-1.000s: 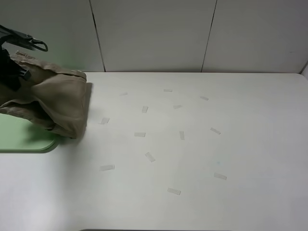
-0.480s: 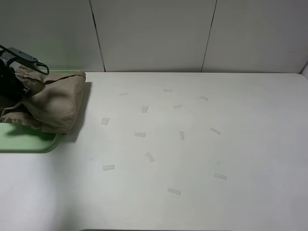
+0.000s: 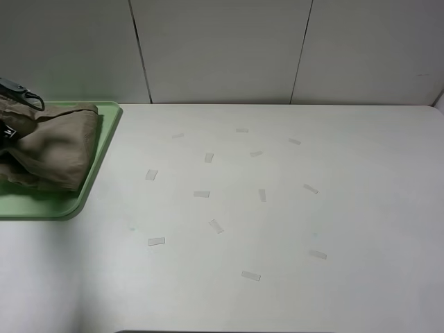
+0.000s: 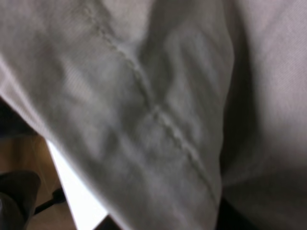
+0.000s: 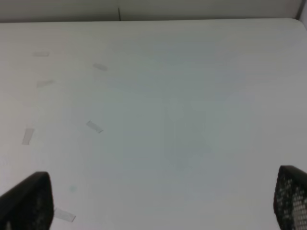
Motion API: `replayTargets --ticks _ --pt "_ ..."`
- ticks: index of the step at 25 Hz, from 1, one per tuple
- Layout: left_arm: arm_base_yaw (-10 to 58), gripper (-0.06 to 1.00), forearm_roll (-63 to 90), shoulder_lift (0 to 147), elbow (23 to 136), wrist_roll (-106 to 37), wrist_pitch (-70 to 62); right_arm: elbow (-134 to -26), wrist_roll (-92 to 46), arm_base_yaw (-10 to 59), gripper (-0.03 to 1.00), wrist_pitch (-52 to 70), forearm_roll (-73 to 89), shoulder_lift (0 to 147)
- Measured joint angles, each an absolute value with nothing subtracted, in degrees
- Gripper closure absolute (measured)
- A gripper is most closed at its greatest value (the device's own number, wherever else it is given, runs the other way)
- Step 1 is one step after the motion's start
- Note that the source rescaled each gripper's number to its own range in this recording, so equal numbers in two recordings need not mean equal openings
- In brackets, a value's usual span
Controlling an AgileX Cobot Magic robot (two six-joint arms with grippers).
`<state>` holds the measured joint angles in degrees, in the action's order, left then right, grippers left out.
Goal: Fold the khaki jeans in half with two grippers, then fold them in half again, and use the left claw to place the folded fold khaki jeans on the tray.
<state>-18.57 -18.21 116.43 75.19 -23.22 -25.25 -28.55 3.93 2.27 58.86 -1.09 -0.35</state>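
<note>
The left claw (image 3: 8, 128) sits at the far left edge of the bench, mostly hidden, gripping the khaki jeans. The right claw (image 5: 158, 201) hangs above the bench, its jaws spread wide.

Even, soft light; left wrist view blurry (too close), shadows faint.

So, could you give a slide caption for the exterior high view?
Folded khaki jeans over the green tray, left claw gripping them.
</note>
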Motion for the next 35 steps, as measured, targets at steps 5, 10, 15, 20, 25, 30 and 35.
replayTargets --ticks 5,10,15,20,25,30,35 --pt "-19.1 0.87 -18.4 116.4 75.2 -23.2 -24.3 -28.6 3.9 2.3 -0.03 58.9 -1.1 -0.4" --pt "-19.2 0.32 -18.9 116.4 75.2 -22.5 -20.8 -28.6 3.9 2.3 -0.03 58.9 -1.1 -0.4" --pt "-19.4 -0.02 -18.8 116.4 74.7 -21.9 -12.2 -28.6 3.9 2.3 -0.03 58.9 -1.1 -0.4" --pt "-19.4 -0.05 -18.4 116.0 74.7 -19.0 -13.4 -28.6 3.9 2.3 -0.03 58.9 -1.1 -0.4" --pt "-19.4 -0.05 -14.3 111.9 74.6 -17.8 -20.3 -28.6 3.9 2.3 -0.03 58.9 -1.1 -0.4" --pt "-17.9 -0.05 -7.3 105.2 74.6 -17.6 -27.1 -28.6 3.9 2.3 -0.03 58.9 -1.1 -0.4" --pt "-14.7 -0.05 -6.3 98.2 74.6 -14.9 -40.3 -28.6 3.9 2.3 -0.03 58.9 -1.0 -0.4"
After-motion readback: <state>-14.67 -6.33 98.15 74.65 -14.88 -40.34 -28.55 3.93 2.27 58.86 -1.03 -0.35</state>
